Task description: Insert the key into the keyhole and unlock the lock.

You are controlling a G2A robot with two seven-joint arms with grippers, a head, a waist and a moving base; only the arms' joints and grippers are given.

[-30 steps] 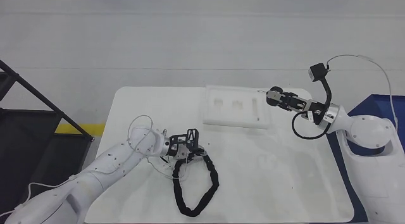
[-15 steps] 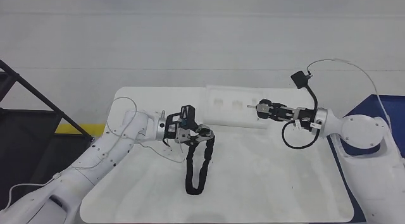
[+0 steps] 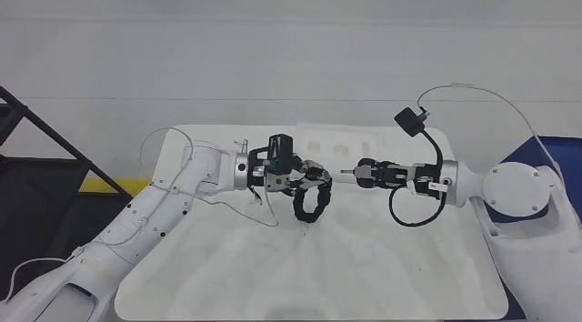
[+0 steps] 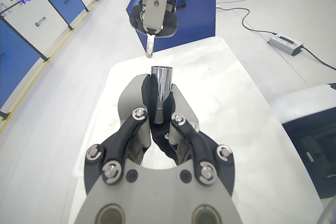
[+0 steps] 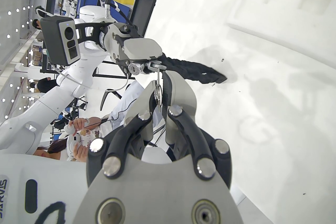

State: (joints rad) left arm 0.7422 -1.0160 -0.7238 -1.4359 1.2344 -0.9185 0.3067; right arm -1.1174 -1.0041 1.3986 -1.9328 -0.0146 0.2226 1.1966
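My left gripper (image 3: 305, 176) is shut on the lock (image 4: 161, 83), a chrome cylinder with a black fabric-covered cable (image 3: 314, 204) hanging below it in a small loop. It holds the lock above the table's middle, keyhole end (image 5: 135, 68) facing the right arm. My right gripper (image 3: 362, 174) is shut on the key (image 3: 346, 174), whose blade (image 4: 150, 47) points at the cylinder's end. A short gap separates the key tip from the keyhole. In the right wrist view the key (image 5: 158, 78) stands between the fingers, slightly beside the keyhole.
A white foam tray (image 3: 341, 145) with recesses lies at the back of the white table (image 3: 409, 267). A black rack (image 3: 36, 167) stands off the table's left side and a blue box (image 3: 556, 154) off its right.
The left arm lifted the lock off the table and carried it right toward the middle, the cable bunching into a small loop. The right arm brought the key left, closing on the lock.
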